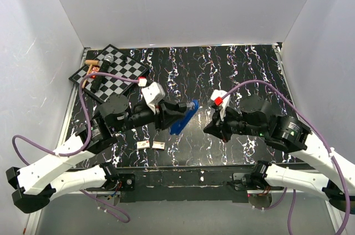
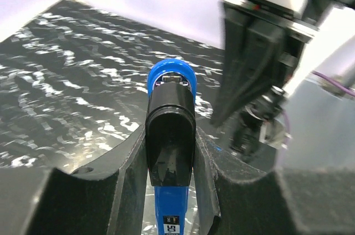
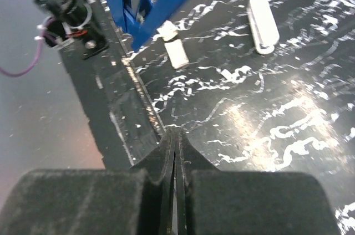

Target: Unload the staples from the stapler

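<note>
My left gripper (image 1: 176, 114) is shut on the blue stapler (image 1: 184, 117) and holds it tilted above the table's middle. In the left wrist view the stapler (image 2: 171, 80) stands between my fingers (image 2: 111, 190), its dark part (image 2: 169, 135) clamped and the left gripper (image 2: 169, 160) closed around it. In the right wrist view the blue arms (image 3: 133, 2) spread in a V at the top. A white elongated piece (image 3: 262, 24) lies flat on the table, apart from the blue part. My right gripper (image 1: 208, 129) is shut and empty just right of the stapler; its tips (image 3: 175, 131) hover over the table's near edge.
Two small tan-white blocks (image 1: 144, 144) (image 1: 158, 146) lie near the front edge; they also show in the right wrist view (image 3: 176, 53). A checkerboard plate (image 1: 111, 71) with small items sits at the back left. White walls enclose the table.
</note>
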`<state>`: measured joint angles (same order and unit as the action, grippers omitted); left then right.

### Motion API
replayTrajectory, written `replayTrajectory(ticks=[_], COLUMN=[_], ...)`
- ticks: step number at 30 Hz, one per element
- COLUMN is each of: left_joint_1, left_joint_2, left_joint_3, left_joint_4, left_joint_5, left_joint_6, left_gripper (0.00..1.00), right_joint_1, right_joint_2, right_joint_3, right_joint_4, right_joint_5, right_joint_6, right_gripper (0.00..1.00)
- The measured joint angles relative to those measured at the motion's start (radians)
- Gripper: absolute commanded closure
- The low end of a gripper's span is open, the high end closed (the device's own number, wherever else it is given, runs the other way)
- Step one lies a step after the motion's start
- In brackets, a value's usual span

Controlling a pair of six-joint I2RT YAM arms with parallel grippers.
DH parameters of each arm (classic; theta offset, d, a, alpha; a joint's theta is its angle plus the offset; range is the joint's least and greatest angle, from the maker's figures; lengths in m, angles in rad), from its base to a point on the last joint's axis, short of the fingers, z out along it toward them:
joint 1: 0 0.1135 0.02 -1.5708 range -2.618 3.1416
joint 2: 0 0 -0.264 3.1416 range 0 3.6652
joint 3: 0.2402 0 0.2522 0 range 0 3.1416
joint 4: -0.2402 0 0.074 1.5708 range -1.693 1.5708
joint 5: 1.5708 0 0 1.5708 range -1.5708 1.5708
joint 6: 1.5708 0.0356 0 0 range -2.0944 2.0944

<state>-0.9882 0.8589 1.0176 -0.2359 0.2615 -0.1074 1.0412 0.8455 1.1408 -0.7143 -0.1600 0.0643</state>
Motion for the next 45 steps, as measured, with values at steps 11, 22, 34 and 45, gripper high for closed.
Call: replayTrajectory(ticks=[11,22,34,45], left_joint_1=[0.06,0.321,0.529,0.6], left_joint_2=[0.277,0.661,1.039,1.294], left_joint_3=[0.166,0.42,0.718,0.881], left_joint_4=[-0.028,-0.114,-0.2,-0.296], left_joint_5=[-0.406,-0.376,-0.285,-0.242], left_joint_6=[0.109,0.113,0.024,-0.021], left_gripper=[1.0,1.0,1.0,1.0], right_joint_1=[0.0,0.0,0.0,-0.001], right_joint_2=[-0.065,-0.034,-0.013,0.03], right_joint_3=[-0.09,-0.124,-0.124,-0.156], right_joint_4=[0.019,0.038,0.068,0.092], right_joint_5=[0.207,0.209,0.184,0.168], right_joint_6=[0.095,0.139,0.146,0.139], right_gripper=[0.99,0.99,0.99,0.99])
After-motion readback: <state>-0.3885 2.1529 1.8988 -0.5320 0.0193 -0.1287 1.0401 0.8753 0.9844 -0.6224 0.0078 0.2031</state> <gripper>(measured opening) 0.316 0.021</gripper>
